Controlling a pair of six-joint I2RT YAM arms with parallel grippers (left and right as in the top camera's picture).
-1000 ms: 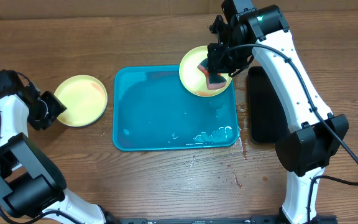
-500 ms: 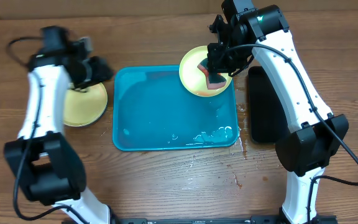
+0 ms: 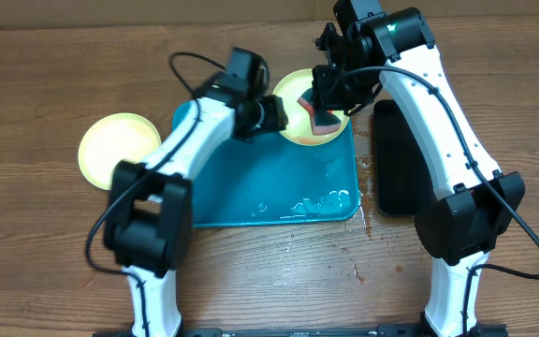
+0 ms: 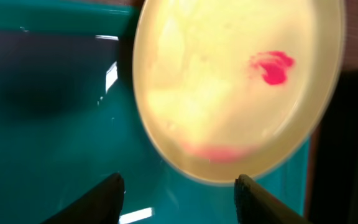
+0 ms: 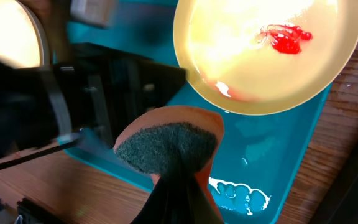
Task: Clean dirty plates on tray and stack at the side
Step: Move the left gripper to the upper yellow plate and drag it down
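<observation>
**Left claw (image 4: 179, 186) released and empty, closing on the dirty plate (image 4: 229, 93) at the tray's (image 3: 241, 187) corner.**

The plate lies just ahead of the left claw and still carries a red smear (image 4: 272, 66). The right claw (image 3: 324, 107) hangs just above it, clenched on a sponge (image 5: 166, 146). Well behind the left claw, a clean-looking side plate (image 3: 115, 150) sits on the worktop (image 3: 64, 75); I cannot tell whether it is one plate or a stack. The task looks well along, with this plate left to wipe and stack. A black tray (image 3: 396, 159) lies to the right of the right claw. A second ago the left arm was by the side plate; it has since swung across to the tray. The right claw and sponge have not moved.
</observation>
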